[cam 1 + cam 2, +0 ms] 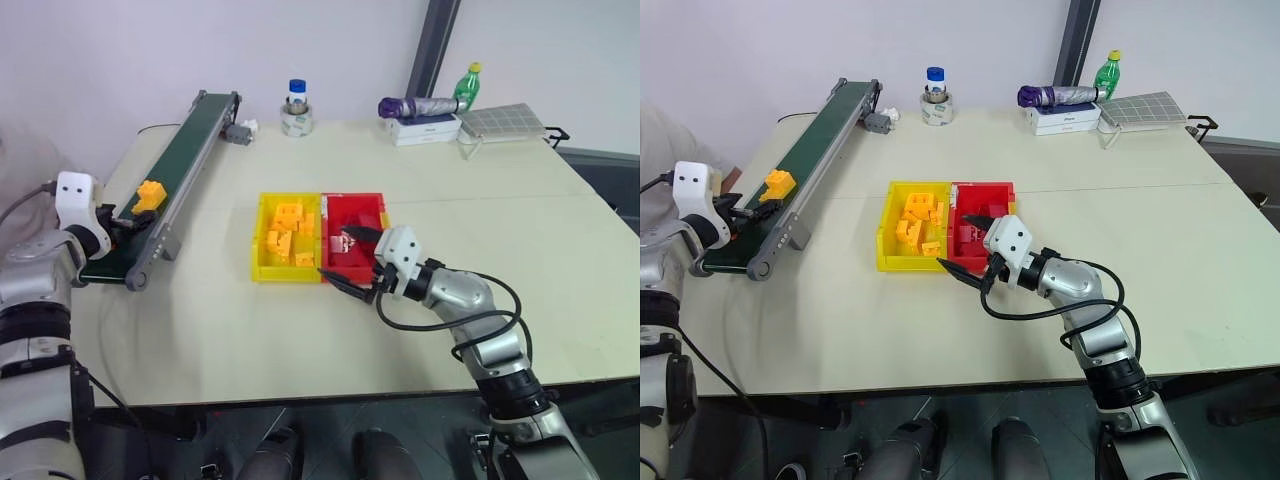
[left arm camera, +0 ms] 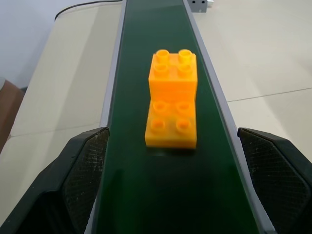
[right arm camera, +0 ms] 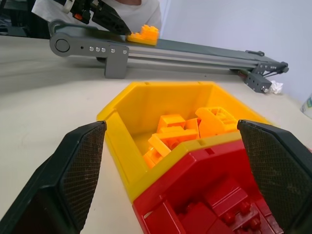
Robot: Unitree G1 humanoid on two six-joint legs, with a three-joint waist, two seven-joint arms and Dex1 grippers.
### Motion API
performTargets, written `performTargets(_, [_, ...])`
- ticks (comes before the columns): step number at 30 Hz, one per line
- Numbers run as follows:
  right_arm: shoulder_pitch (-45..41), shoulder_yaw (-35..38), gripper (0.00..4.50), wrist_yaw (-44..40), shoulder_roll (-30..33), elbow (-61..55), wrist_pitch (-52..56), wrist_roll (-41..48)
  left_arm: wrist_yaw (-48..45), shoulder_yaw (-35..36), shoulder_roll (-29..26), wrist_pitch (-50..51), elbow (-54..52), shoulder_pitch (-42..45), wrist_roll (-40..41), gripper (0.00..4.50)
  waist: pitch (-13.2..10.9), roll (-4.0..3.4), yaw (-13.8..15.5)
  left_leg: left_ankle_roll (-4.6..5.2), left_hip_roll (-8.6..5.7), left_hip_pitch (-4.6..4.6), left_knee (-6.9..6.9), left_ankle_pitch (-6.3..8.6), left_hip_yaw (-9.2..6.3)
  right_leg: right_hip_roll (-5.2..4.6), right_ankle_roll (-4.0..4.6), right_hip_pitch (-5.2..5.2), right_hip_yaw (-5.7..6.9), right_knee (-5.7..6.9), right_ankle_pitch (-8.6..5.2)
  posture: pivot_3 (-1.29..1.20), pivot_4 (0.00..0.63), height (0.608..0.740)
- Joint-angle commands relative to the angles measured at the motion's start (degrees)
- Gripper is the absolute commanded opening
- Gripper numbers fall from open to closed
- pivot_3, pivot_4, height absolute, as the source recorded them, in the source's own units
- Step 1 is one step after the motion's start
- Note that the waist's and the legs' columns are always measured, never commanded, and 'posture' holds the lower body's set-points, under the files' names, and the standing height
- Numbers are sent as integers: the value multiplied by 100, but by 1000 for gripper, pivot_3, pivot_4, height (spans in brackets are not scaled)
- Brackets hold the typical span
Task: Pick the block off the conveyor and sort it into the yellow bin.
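A stepped yellow-orange block (image 2: 171,105) lies on the dark green belt of the conveyor (image 1: 190,140), close to its near end. My left gripper (image 1: 128,222) is at that near end, level with the belt and pointing along it. It is open, its fingers (image 2: 83,170) straddle the belt, and the block sits a little ahead of their tips, untouched. The yellow bin (image 1: 262,250) at the table's middle holds several orange bricks. My right gripper (image 1: 340,257) hovers open and empty at the near edge where the yellow bin meets the red one.
A red bin (image 1: 378,205) with red pieces is joined to the yellow bin's right side. At the back of the table stand a small bottle on a tape roll (image 1: 296,108), a purple umbrella on a white box (image 1: 420,118), a green bottle (image 1: 467,85) and a grid tray (image 1: 500,122).
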State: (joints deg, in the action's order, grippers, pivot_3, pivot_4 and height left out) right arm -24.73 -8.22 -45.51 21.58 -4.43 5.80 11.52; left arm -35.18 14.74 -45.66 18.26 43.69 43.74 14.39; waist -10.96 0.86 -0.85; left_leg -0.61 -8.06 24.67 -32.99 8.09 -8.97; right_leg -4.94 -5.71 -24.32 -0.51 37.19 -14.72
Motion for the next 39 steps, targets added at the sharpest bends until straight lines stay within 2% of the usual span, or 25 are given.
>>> performTargets(1, [-13, 31, 4500, 24, 8, -290, -30, 47, -69, 37, -46, -212, 29, 176, -48, 4444, 0, 0, 1, 0, 0, 0, 0, 0, 0, 0, 0, 0, 0, 0, 0, 0, 150, 740])
performTargets(10, [3, 29, 4500, 46, 3, -309, -20, 47, -164, 13, 18, -254, 21, 135, -46, 4444, 0, 0, 1, 0, 0, 0, 0, 0, 0, 0, -1, 0, 0, 0, 0, 0, 150, 740])
performTargets(11, [5, 30, 4500, 50, 4, -311, -20, 45, -133, 9, 29, -207, 17, 125, -53, 3924, 0, 0, 0, 0, 0, 0, 0, 0, 0, 0, -1, 0, 0, 0, 0, 0, 150, 740])
performTargets(13, [4, 41, 4500, 55, 10, -305, -21, 47, -106, 13, 64, -176, 14, 96, -50, 3210, 0, 0, -3, 0, 0, 0, -1, 0, 0, 0, -1, 0, 0, 1, 1, 0, 150, 740])
performTargets(16, [2, 56, 4500, 53, 24, -280, -33, 45, -98, 29, 110, -182, -29, 38, -31, 1602, 0, 0, 0, 1, 0, 0, -1, 0, 0, 0, -1, 0, 0, 1, 1, 0, 150, 740])
performTargets(17, [4, 63, 4500, 52, 30, -275, -37, 47, -71, 46, 129, -163, -52, 22, -17, 1264, 0, 0, 0, 1, 0, 0, -1, 0, 0, 0, -1, 0, 0, 1, 1, 0, 150, 740])
performTargets(22, [27, 63, 4500, 61, 36, -285, -42, 41, -186, 199, 145, 21, -617, -170, 231, 1303, 0, 0, -1, 0, 0, 0, -2, -1, 0, 0, -1, 0, 0, 3, 1, 0, 150, 740])
performTargets(28, [24, 55, 4500, 63, 32, -277, -51, 44, -747, 321, 395, 1279, -3025, -812, 1366, 1303, 0, 0, 6, 1, 0, 1, -3, -1, -1, -1, -1, 2, -1, 2, 1, 0, 150, 740])
performTargets(30, [6, 50, 4500, 56, 27, -247, -68, 40, -570, 259, 605, 1589, -3511, -800, 1552, 1303, 0, 0, 5, 0, 0, 0, -4, -1, -1, -1, 0, 3, -1, 2, 0, 0, 150, 740])
performTargets(33, [-25, 51, 4500, 54, 26, -220, -78, 35, -163, -139, 1103, 1670, -3911, -651, 1377, 1303, 0, 1, 21, 0, 0, -5, -6, -1, -1, -1, 1, 11, -1, 3, 0, 0, 150, 740])
performTargets(37, [5, 63, 4500, 74, 45, -276, -70, 21, 346, -626, 1940, 1572, -3953, -503, 1129, 1303, 1, 1, 18, 1, 0, -7, -9, -1, 2, -1, 0, 15, -2, 2, 1, 0, 150, 740])
performTargets(39, [2, 58, 4500, 88, 45, -282, -66, 8, 427, -784, 2109, 1431, -3897, -498, 946, 1303, 1, 1, 7, 2, -1, -6, -10, -2, 3, -1, -1, 14, -2, 2, 1, 0, 150, 740])
